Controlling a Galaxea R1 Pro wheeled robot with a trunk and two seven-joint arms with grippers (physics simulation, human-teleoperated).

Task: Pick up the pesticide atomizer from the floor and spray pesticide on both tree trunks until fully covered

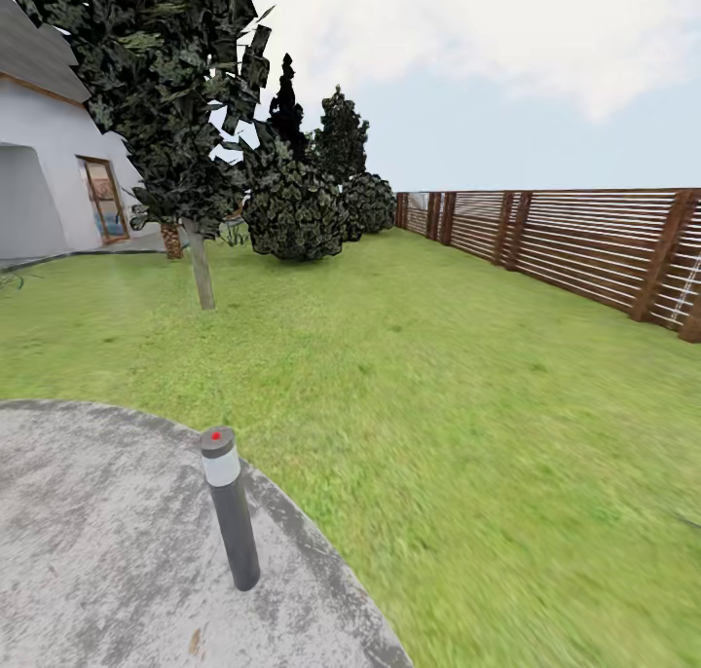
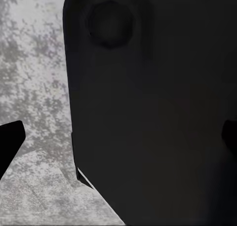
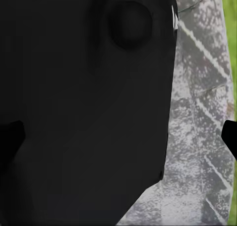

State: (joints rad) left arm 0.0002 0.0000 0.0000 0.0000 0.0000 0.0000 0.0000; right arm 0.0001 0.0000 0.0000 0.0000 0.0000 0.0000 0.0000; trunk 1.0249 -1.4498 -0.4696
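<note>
A broad green lawn (image 1: 438,376) runs away under a pale cloudy sky, hemmed on the right by a brown slatted fence (image 1: 584,244), with a white house (image 1: 49,181) off to the left. In the foreground lies a rounded patch of grey paving (image 1: 107,551), and on it stands a dark bollard (image 1: 231,507) with a pale band and a red dot on top; that is not the sprayer. I can find no atomizer on the grass or paving from here, so which claw lies nearer to it cannot be judged yet. 1 tree (image 1: 156,84) with a straight grey-brown trunk (image 1: 202,269) rises ahead and to the left, upright, well apart from the robot, while dark conifers (image 1: 302,181) crowd further back. Both wrist views are mostly blocked by dark robot bodywork over mottled paving, with black tips at the edges, so I cannot tell whether either claw is released or clenched. My guess is the robot must first turn to find the sprayer.
</note>
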